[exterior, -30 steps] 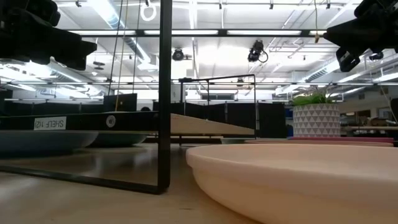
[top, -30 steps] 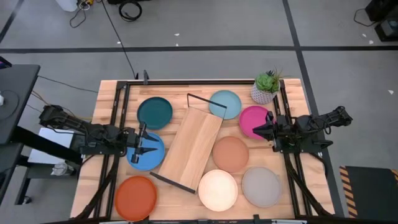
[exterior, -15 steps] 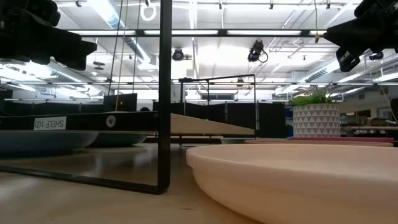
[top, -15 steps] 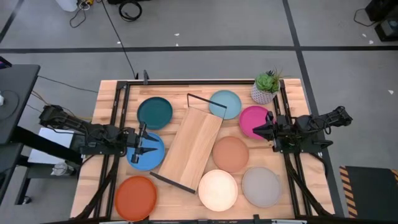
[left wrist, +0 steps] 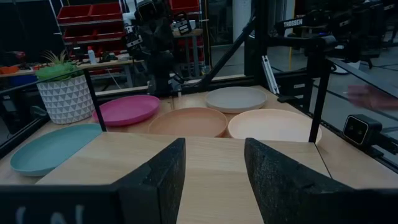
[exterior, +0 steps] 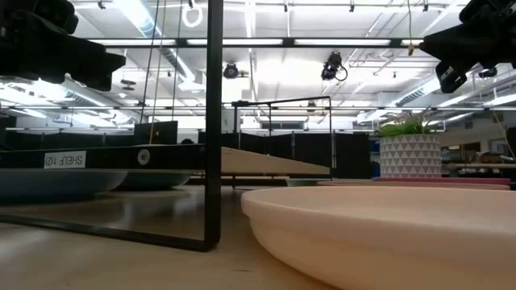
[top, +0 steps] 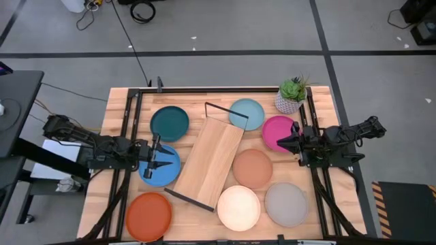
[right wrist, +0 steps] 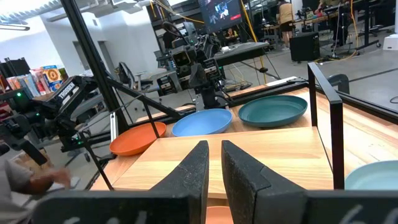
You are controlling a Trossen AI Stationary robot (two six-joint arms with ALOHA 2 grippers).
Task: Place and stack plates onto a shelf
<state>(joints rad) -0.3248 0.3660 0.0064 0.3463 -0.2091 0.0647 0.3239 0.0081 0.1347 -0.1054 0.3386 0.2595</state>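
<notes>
Plates surround the bare shelf (top: 211, 160), which lies diagonally mid-tabletop (top: 116, 112). Left tool (top: 161, 160), fingers apart and empty, hovers over the blue plate (top: 155, 173). Right tool (top: 281, 141), nearly closed and empty, hangs over the magenta plate (top: 274, 128).

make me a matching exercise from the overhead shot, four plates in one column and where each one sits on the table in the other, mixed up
Plates:
1. dark teal plate
2. magenta plate
3. orange-red plate
4. grey plate

Places:
A. near corner on the left arm's side
B. beside the potted plant, under the right gripper
C. near corner on the right arm's side
D. far side, left of the shelf

Pairs: 1-D, 2-B, 3-A, 4-C
</notes>
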